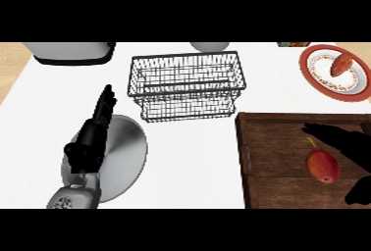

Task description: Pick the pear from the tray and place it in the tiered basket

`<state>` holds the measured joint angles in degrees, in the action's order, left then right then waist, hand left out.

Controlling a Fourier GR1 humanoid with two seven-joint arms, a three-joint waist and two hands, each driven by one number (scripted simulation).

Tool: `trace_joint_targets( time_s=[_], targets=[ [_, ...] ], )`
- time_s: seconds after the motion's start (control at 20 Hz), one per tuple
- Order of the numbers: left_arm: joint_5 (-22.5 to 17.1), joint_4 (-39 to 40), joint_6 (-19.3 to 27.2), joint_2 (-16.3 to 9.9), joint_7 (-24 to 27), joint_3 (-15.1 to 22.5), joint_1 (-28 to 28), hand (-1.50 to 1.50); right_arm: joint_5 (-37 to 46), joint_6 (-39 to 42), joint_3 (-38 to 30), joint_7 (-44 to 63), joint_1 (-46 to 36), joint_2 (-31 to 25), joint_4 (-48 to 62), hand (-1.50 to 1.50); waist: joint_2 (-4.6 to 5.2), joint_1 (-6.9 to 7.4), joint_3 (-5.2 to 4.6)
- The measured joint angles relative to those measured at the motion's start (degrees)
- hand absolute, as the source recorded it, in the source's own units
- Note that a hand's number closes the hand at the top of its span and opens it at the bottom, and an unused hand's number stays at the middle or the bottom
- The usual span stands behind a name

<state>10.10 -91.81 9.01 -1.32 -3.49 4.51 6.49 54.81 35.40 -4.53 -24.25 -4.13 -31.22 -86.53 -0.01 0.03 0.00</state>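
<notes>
The pear [322,165], red with a yellow flush and a thin stem, lies on the dark wooden tray [279,186] at the lower right. My right hand [342,139] comes in from the right edge, open. Its fingers stretch just above the pear and its thumb [360,192] shows below and to the right; neither touches the fruit. The black wire tiered basket [187,86] stands at the centre back and holds nothing. My left hand [94,135] rests open at the left, fingers straight and pointing away, over a grey plate.
A grey round plate [129,157] lies under the left forearm. A red-rimmed plate [354,93] with a brown food item [341,64] sits at the back right. A grey appliance [71,52] stands at the back left, with a grey rounded object [209,46] behind the basket.
</notes>
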Motion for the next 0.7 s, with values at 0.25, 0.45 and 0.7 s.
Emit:
trace_joint_targets(
  time_s=[0.25,0.45,0.7],
  targets=[
    [-0.36,0.25,-0.59,-0.45,-0.41,-1.15,0.96,0.0,0.95,-1.43,-0.81,-2.51,-0.34,-0.13,3.15,-1.5,0.01,-0.01,0.0],
    [-0.09,1.42,0.42,0.15,1.2,-0.06,-0.02,0.0,1.23,-1.61,-0.46,-1.83,0.77,1.89,2.21,-1.5,-0.01,-0.06,-0.01],
    [-0.16,1.69,0.23,-0.15,1.0,-0.78,0.82,0.0,1.59,-4.72,-0.85,-1.44,0.73,5.1,3.75,1.5,0.01,-0.06,0.0]
  ],
)
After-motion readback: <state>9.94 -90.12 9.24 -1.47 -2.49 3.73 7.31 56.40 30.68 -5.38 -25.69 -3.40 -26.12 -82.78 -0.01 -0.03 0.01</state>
